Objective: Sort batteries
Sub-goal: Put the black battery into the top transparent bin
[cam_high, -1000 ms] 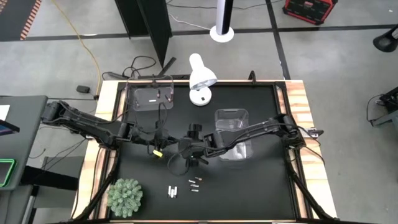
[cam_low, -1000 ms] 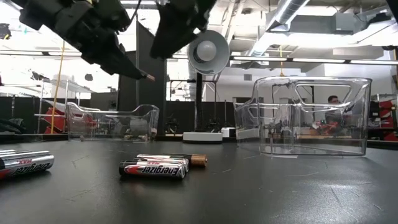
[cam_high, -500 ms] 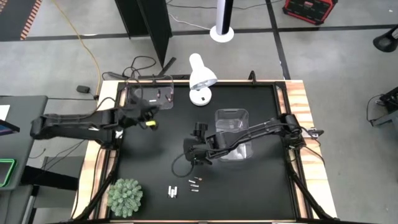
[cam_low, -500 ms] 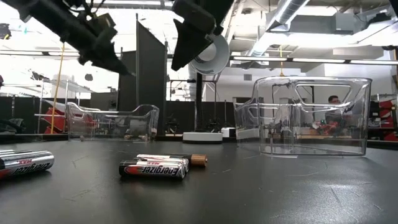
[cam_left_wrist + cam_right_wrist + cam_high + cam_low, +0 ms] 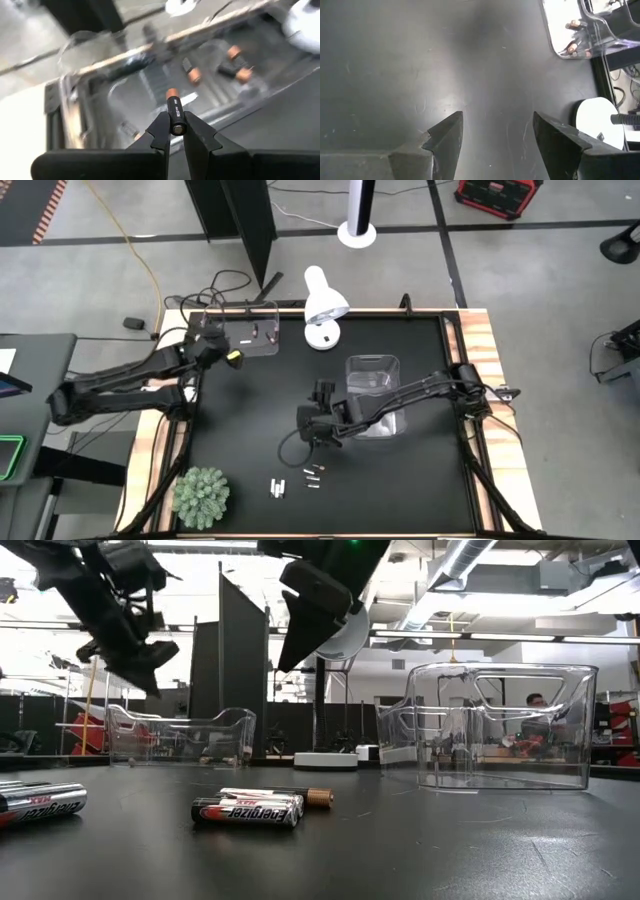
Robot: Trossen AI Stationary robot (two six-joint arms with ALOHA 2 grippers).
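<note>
The sorting was partly done. The left gripper (image 5: 173, 131) hovered at the near rim of the clear bin (image 5: 245, 338) toward 11 o'clock on the black surface (image 5: 420, 480), its jaws pinched narrow on a dark battery with a copper end (image 5: 174, 106), held end-on over the bin's wall. Inside that bin lay at least three copper-tipped batteries (image 5: 235, 62) already dropped off, so the dark kind had a home and the carried one looked close to joining them.

The right gripper (image 5: 496, 134) hung above the middle of the surface, its jaws spread wide and holding nothing, pointing at bare black mat. The second clear bin (image 5: 372, 370), just past centre toward 1 o'clock, looked empty from above and from table height.

What was left sat at 6 o'clock: a small cluster of loose batteries (image 5: 298, 478). In the low view these showed as silver Energizer cells (image 5: 247, 810) with one copper-ended cell (image 5: 316, 797) touching them, and more silver ones (image 5: 42, 800) off toward the edge. Judging by this, roughly half the work remained, mostly the silver cells.
</note>
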